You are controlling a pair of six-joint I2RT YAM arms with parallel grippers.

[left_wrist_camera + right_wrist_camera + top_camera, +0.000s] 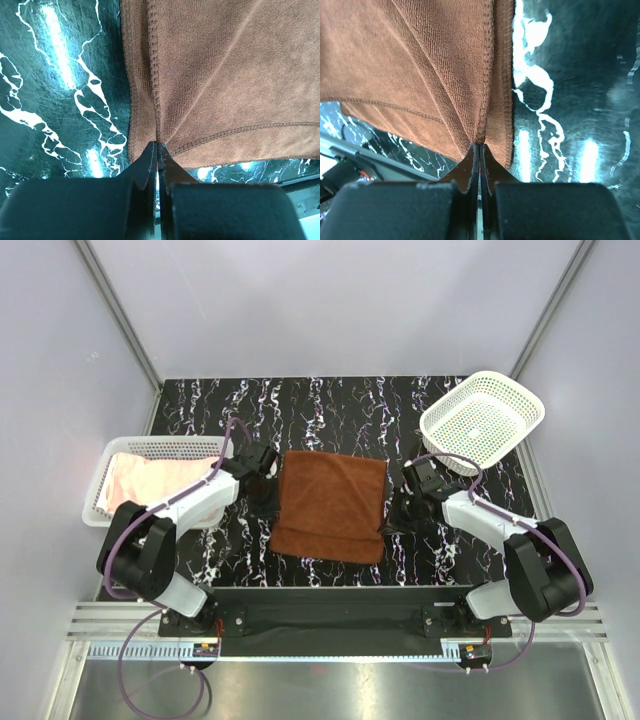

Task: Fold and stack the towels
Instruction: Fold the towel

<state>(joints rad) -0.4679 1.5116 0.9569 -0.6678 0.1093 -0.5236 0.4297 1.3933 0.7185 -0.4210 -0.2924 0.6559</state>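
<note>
Rust-brown towel (pixel 332 506): lies partly folded at the middle of the black marbled table (pixel 330 400), between the arms. Its left hem is pinched tight in the left gripper (pixel 158 146) and its right hem is likewise clenched in the right gripper (pixel 479 146), with the cloth puckering toward each pinch. Step in hand, by judgement: a fold of this towel, both sides seized together; the next move calls for drawing both carried-over edges a little further to the front and laying them down in step so the hems meet squarely. Pale pink towel (pixel 150 480): bunched in the left basket (pixel 165 446), not yet folded.
</note>
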